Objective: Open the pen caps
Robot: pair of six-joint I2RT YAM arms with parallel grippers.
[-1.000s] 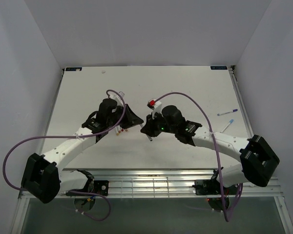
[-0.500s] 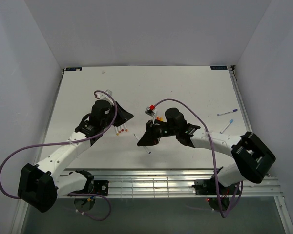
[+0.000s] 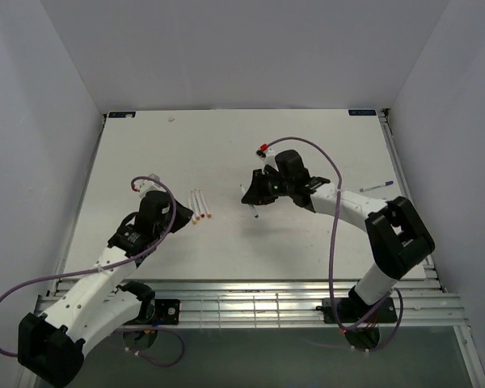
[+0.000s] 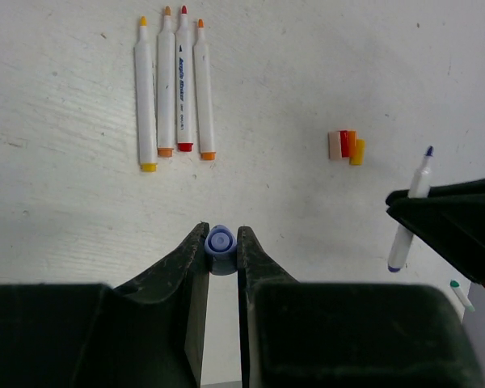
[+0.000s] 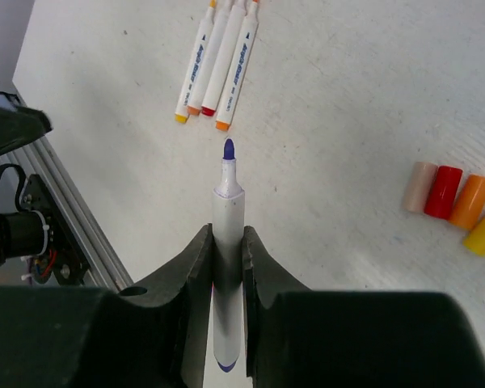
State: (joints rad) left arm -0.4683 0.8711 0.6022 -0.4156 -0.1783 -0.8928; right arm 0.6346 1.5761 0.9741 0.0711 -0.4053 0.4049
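My left gripper (image 4: 221, 242) is shut on a small purple pen cap (image 4: 220, 240), seen end-on between its fingertips, held low over the table near the left arm (image 3: 171, 215). My right gripper (image 5: 227, 242) is shut on the matching white pen barrel (image 5: 228, 210), whose bare purple tip points forward. In the top view the right gripper (image 3: 253, 198) hangs near the centre. Several uncapped pens (image 4: 174, 85) lie in a row between the arms. Several loose pen caps, pink, red, orange and yellow (image 5: 451, 198), lie side by side on the table.
A capped purple pen (image 3: 375, 187) lies near the table's right edge. A green-tipped pen (image 4: 461, 295) shows at the far right of the left wrist view. A metal rail (image 3: 242, 303) runs along the near edge.
The grippers, close together a second ago, have moved apart. The left one drew back left and nearer with the cap; the right one swung away, further back, with the pen.
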